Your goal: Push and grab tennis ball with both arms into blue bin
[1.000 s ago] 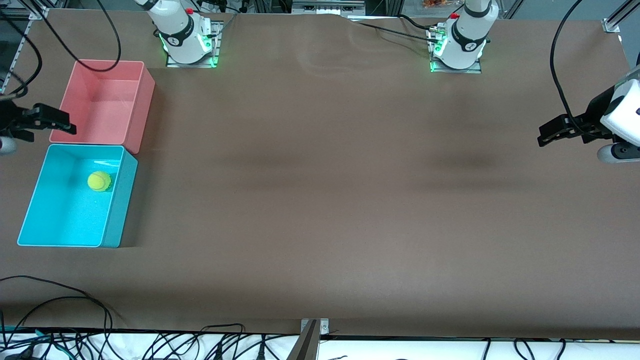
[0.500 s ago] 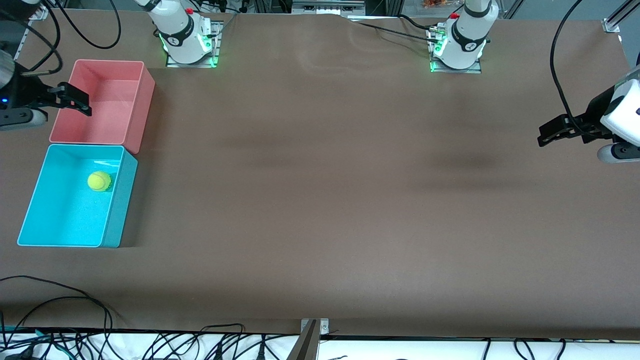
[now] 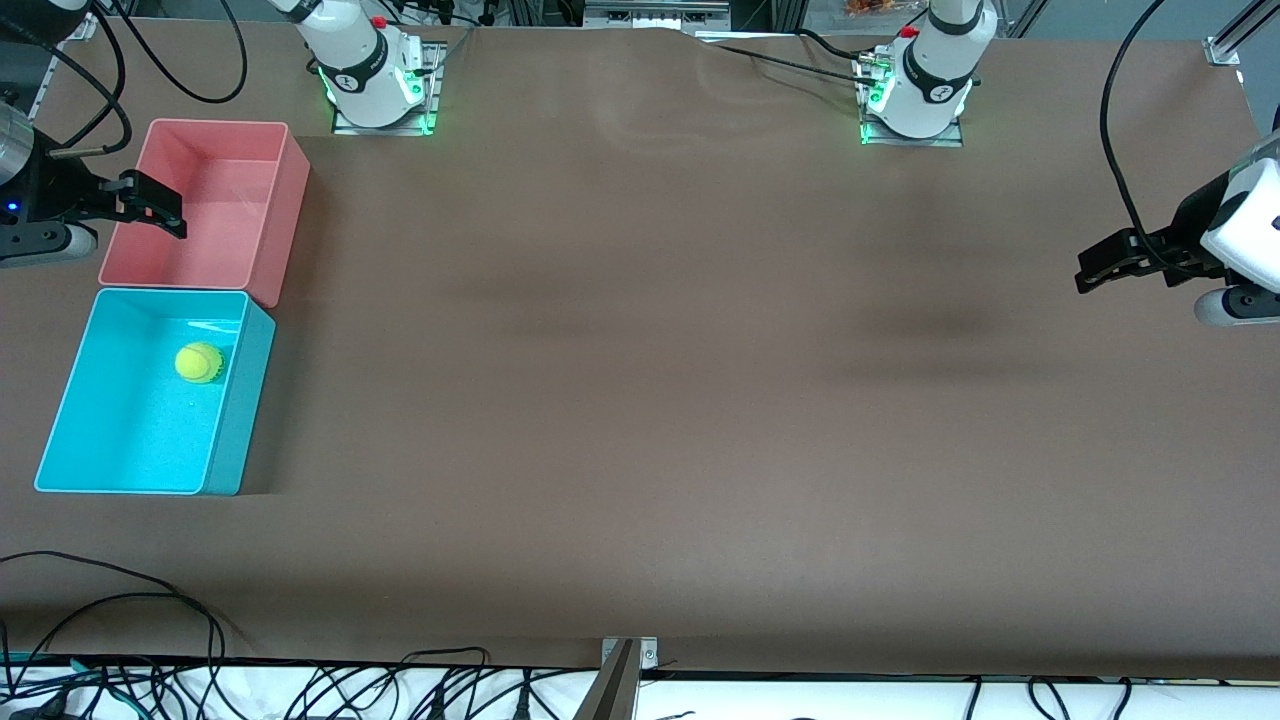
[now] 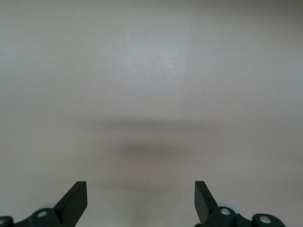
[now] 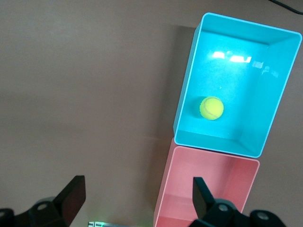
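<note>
Since the earlier frame, only the right gripper (image 3: 165, 210) is moved, up over the pink bin (image 3: 290, 190), jaws wide and empty. The tennis ball (image 3: 198, 362) is seen resting inside the blue bin (image 3: 245, 400) near the tabletop's right-arm edge. The left gripper (image 3: 1095, 270) is kept waiting, jaws wide and empty; the task is judged complete.

pink bin (image 3: 215, 205) on brown table (image 3: 640, 400)

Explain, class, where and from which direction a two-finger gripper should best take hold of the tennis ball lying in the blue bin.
Probably from straight above, fingers closing across the widest part of the tennis ball. It is round, so any pair of facing sides serves, but the walls of the blue bin rise around it and one stands close beside it, which blocks a sideways approach.
</note>
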Robot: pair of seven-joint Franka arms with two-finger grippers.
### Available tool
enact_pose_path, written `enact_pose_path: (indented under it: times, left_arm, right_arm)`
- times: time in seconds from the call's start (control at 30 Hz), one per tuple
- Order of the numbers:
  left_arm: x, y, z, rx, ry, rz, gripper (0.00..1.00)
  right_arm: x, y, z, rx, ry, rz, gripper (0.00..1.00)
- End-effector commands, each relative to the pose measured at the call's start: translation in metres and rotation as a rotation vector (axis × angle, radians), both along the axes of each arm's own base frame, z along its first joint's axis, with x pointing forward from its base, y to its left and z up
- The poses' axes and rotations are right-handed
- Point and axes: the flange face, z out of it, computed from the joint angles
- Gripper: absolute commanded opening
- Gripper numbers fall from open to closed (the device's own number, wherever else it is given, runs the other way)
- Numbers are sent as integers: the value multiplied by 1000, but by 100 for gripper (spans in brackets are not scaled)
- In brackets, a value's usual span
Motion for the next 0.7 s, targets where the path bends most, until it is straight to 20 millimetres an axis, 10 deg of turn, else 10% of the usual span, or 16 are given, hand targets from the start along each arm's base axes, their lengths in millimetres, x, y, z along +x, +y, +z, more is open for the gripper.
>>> enact_pose_path:
  times: [0.0, 0.67]
  left_arm:
    - [-6, 1, 2, 9, 0, -18, 100]
    - [-6, 1, 2, 9, 0, -18, 100]
  right_arm:
    - [3, 2, 7, 17, -1, -11, 100]
    - [5, 11, 7, 29, -20, -190, 100]
